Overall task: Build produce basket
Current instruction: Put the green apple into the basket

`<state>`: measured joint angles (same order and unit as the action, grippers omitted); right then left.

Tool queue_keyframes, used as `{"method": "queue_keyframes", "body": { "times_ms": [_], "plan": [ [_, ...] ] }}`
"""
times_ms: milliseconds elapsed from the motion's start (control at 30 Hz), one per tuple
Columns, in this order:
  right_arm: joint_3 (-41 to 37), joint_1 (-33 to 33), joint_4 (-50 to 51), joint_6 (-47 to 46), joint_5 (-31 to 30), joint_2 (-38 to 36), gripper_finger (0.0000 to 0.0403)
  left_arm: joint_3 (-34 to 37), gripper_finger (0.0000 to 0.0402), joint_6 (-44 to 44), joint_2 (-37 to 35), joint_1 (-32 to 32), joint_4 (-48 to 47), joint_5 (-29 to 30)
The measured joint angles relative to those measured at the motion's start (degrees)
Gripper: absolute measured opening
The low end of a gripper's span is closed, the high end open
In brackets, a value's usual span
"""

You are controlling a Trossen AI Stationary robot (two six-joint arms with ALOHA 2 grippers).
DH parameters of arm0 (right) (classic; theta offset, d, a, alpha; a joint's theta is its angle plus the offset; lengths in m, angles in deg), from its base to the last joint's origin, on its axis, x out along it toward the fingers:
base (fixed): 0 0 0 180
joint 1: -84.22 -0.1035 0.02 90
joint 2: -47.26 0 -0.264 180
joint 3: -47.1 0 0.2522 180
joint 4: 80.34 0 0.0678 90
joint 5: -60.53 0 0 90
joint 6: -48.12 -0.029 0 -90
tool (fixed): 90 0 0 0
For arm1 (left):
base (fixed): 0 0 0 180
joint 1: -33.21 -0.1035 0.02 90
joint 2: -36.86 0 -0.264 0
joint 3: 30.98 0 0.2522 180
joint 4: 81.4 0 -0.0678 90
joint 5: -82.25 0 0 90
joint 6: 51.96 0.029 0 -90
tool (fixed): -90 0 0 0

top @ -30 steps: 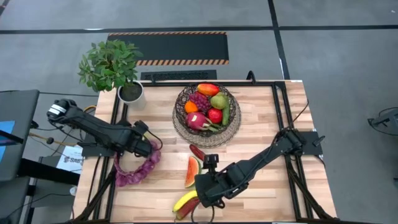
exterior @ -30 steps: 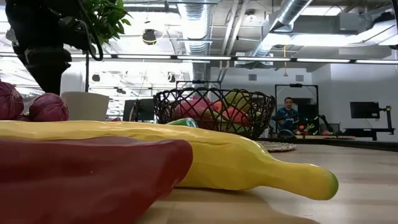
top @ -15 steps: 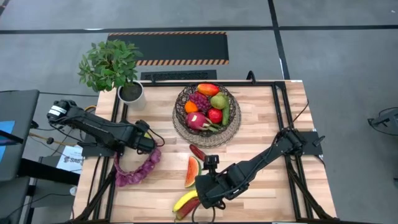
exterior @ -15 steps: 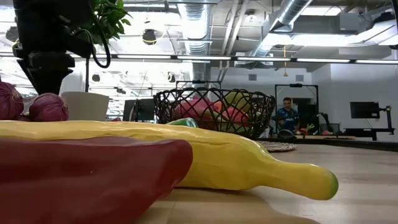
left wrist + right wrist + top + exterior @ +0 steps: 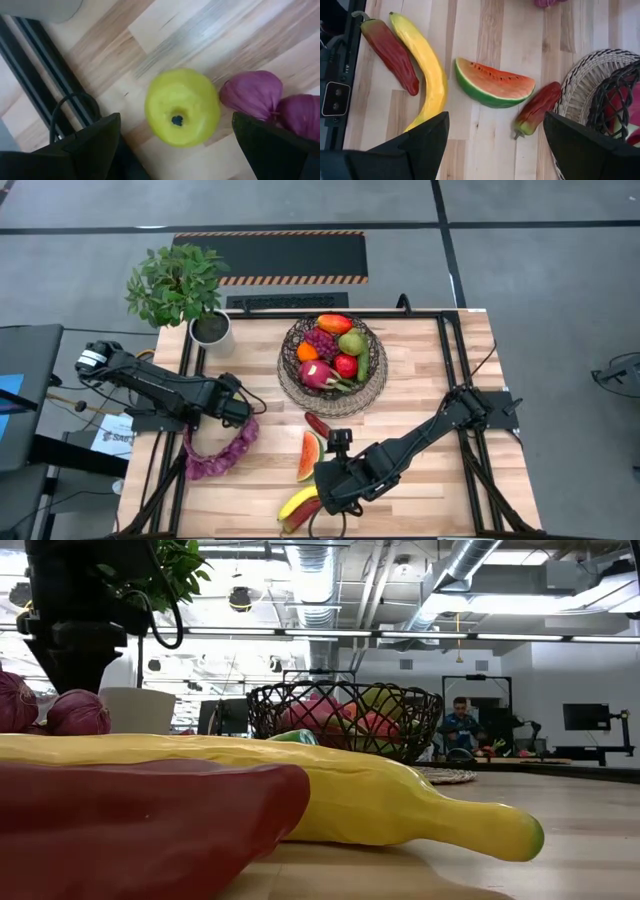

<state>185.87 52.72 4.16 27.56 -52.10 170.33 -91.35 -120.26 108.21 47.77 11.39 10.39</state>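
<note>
- Lying nearest the front edge of the desk [image 5: 420, 480], the yellow banana [image 5: 297, 502] and a long red pepper [image 5: 388, 48] sit side by side, smooth and glossy; the right gripper [image 5: 322, 498] hangs over them, jaws spread wide and empty, probably lining up a pick.
- Sitting just beyond, the watermelon slice [image 5: 308, 455] shows a green rind and red seeded flesh, with a shorter red pepper [image 5: 317, 424] between it and the basket.
- Curling on the left side, the purple string [image 5: 218, 450] of bulb-shaped beads makes a loose loop.
- Hovering at its far end, the left gripper [image 5: 238, 408] has its jaws open either side of a green apple [image 5: 182, 107], round and waxy, which rests untouched on the pale wood.
- Standing farthest back at centre, the basket [image 5: 372, 385] of dark wire mesh on a woven tan base already holds several fruits.
</note>
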Motion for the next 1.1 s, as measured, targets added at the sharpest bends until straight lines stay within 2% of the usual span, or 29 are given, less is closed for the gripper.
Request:
{"method": "queue_keyframes", "body": {
  "times_ms": [133, 300, 667, 1100],
  "plan": [
    [0.00, -0.04, 0.01, 0.00, 0.00, 0.00, 0.0342, 0.95, 0.0368, -1.05, 0.00, 0.00, 0.77, -0.52],
    [0.02, -0.39, 0.02, 0.04, 0.00, 0.00, 0.0342, 6.70, 0.0368, -0.82, 0.04, 0.00, 5.84, -5.32],
    [0.02, -0.39, -0.82, 0.02, 0.02, 0.00, 0.0342, 8.57, 0.0366, 1.62, 0.02, 0.02, 10.46, -2.38],
    [0.02, -0.39, -1.40, -1.43, 0.09, 0.00, 0.0342, 8.99, 0.0311, 1.60, -0.07, 0.02, 10.82, -2.86]
  ]
}}
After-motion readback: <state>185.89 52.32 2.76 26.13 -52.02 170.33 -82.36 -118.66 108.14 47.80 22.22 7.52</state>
